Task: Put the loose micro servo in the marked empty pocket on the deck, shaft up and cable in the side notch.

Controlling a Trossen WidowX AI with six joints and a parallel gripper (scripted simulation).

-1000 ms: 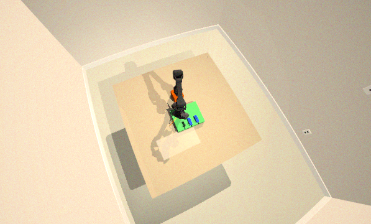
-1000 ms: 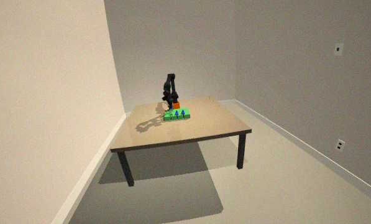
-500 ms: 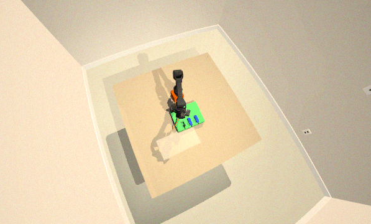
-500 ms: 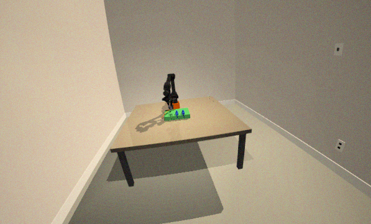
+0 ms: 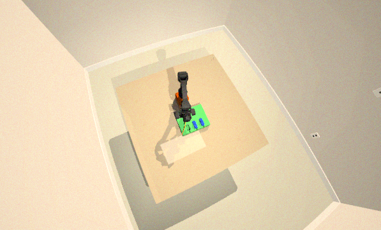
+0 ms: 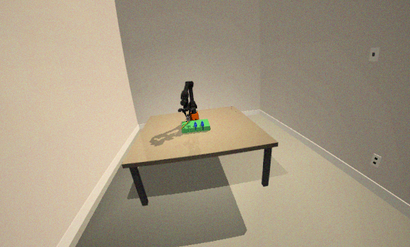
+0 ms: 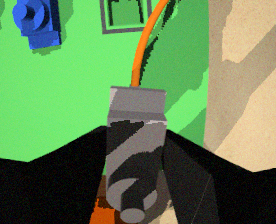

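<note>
My gripper (image 7: 134, 185) (image 5: 185, 115) (image 6: 188, 118) is shut on the loose grey micro servo (image 7: 137, 123) and holds it above the green deck (image 7: 56, 96) (image 5: 200, 112) (image 6: 206, 127), near its left end. The servo's round output shaft faces the wrist camera. Its orange cable (image 7: 149, 36) (image 5: 184, 128) (image 6: 184, 126) curves away from the servo over the deck. The servo is apart from the pocket.
Two blue servos (image 5: 194, 124) (image 5: 201, 121) (image 6: 195, 124) (image 6: 202, 123) sit in the deck's other pockets; one also shows in the wrist view (image 7: 36, 6). The arm's orange base (image 5: 177, 96) (image 6: 195, 116) stands behind the deck. The deck rests on a wooden table (image 5: 235, 128) (image 6: 225, 137) (image 7: 249, 63).
</note>
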